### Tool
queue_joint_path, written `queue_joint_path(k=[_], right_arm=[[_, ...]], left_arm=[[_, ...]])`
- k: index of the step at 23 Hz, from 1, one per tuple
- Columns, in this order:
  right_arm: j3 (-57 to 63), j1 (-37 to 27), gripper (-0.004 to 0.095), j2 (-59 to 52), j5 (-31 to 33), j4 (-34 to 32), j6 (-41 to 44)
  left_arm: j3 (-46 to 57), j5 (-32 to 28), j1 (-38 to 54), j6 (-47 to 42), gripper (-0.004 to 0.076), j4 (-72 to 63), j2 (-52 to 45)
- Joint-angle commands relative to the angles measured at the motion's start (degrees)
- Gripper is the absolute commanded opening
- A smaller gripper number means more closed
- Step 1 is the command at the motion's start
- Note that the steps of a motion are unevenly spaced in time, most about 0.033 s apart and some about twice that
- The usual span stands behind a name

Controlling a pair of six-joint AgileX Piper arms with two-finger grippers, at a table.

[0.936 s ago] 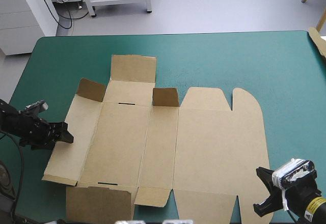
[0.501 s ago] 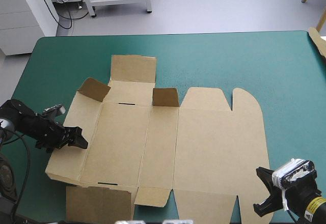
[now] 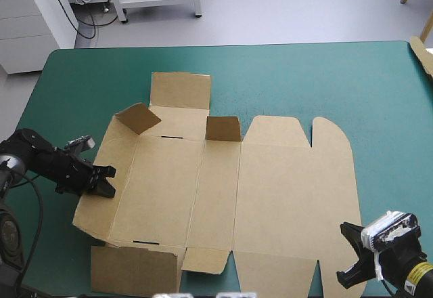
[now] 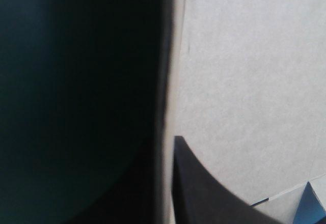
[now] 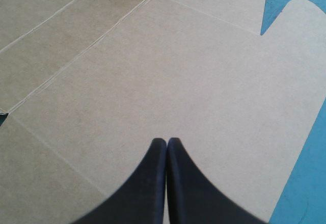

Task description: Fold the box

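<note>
- Fingers of the right gripper (image 5: pixel 167 140) were pressed together and empty, poised over the near right corner of the box (image 3: pixel 270 189), unmoved.
- Left gripper (image 3: pixel 107 181) had come in and pinched the left wall panel (image 3: pixel 101 217), tipping it up and nudging the sheet rightward. The first wall was likely starting.
- Farther off, the corner flap (image 3: pixel 139 117) had leaned inward. The box lay mid-table, otherwise flat, holding nothing.

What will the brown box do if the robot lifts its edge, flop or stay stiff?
Probably stiff in its panels: the box lies flat without sagging. It likely bends only at creases, as the side panel by the left gripper tilts up along one. It looks thin, so probably light.
</note>
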Motion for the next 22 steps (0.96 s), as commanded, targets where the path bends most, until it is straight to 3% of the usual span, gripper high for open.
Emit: queue_joint_path(k=[1,4,8,14,22], right_arm=[[-1.30,-0.15,-0.0016,0.44,-3.94,-0.16,-0.63],[-1.30,-0.15,-0.0016,0.44,-3.94,-0.16,-0.63],[-1.30,-0.15,-0.0016,0.44,-3.94,-0.16,-0.63],[-1.30,-0.15,-0.0016,0.44,-3.94,-0.16,-0.39],[-1.30,-0.15,-0.0016,0.44,-3.94,-0.16,-0.39]], left_arm=[[-4.77,4.44,-0.85,0.04,-0.0008,-1.53,-2.12],[-9.89,4.44,-4.47,0.19,-0.0008,2.07,-2.12],[-19.52,2.58,-16.01,0.05,-0.0008,15.42,-2.12],[-31.78,-5.48,-35.57,-3.59,-0.0008,43.15,-2.01],[-34.27,-12.32,-46.64,-2.74,-0.0008,54.36,-2.01]])
